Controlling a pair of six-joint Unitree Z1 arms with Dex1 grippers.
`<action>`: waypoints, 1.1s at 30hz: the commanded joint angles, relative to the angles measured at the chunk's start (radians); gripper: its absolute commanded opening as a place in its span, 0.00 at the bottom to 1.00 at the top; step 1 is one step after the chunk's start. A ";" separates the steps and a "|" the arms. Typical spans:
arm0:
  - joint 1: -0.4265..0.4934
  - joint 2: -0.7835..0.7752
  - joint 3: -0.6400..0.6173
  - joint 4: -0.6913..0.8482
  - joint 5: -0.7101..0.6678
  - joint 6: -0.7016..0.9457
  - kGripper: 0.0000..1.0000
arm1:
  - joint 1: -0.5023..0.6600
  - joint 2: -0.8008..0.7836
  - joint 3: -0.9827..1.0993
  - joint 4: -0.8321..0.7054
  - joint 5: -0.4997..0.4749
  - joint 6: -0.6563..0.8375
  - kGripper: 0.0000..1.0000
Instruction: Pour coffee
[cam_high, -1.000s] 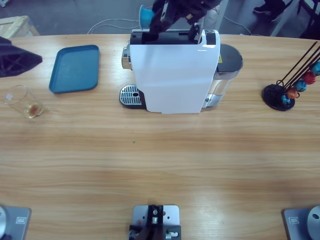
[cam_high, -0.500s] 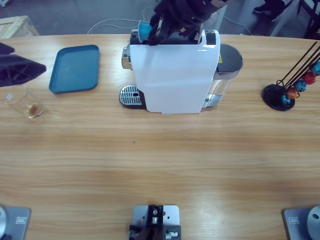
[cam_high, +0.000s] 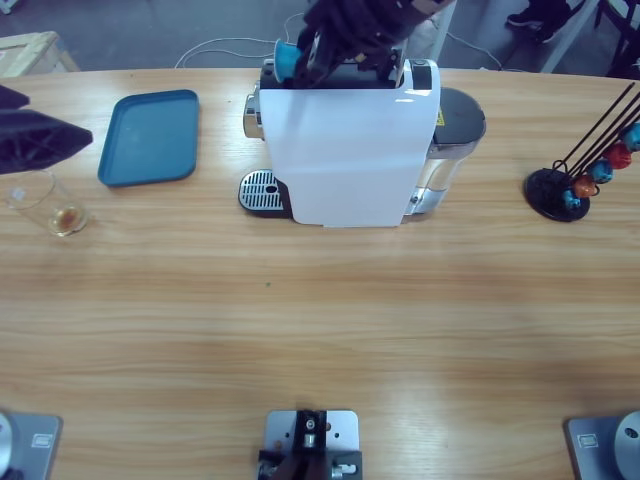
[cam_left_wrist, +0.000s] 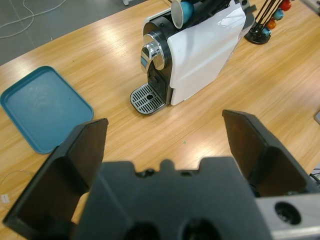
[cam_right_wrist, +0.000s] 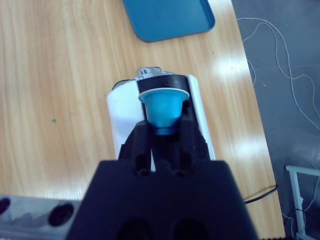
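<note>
The desk (cam_high: 320, 330) fills the high view. The white coffee machine (cam_high: 350, 145) stands at upper centre of the frame, drip grate (cam_high: 260, 188) on its left side. A blue tray (cam_high: 150, 137) lies at upper left; a capsule rack (cam_high: 580, 170) stands at far right.

The right gripper (cam_right_wrist: 164, 131) hangs over the machine's top, jaws clenched on a blue capsule (cam_right_wrist: 164, 107). Judged light, thin-walled and easily dented; grip on the tapered body below the rim is adequate.

The left gripper (cam_left_wrist: 165, 135) sits at the left edge of the high view, jaws released and empty, near but apart from the glass tumbler (cam_high: 45, 203).

The coffee (cam_high: 66, 217) is a shallow amber layer in the bottom of that tumbler, at middle left of the frame, just below the tray.

Handling judgement: the tumbler is rigid, smooth, likely slippery and breakable. Take hold across the side walls at mid-height, clear of the rim, with moderate force. The small liquid load adds little weight but will slosh if tilted.
</note>
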 joint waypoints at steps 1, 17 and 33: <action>0.009 -0.008 0.035 -0.009 0.007 -0.003 0.99 | -0.013 0.053 0.009 0.007 -0.010 0.015 0.00; 0.009 -0.009 0.036 -0.013 0.007 -0.003 0.99 | -0.015 0.021 0.032 -0.001 -0.003 0.021 1.00; 0.009 -0.018 0.018 -0.032 0.012 -0.001 0.98 | 0.138 -0.275 0.130 0.110 -0.158 0.715 0.00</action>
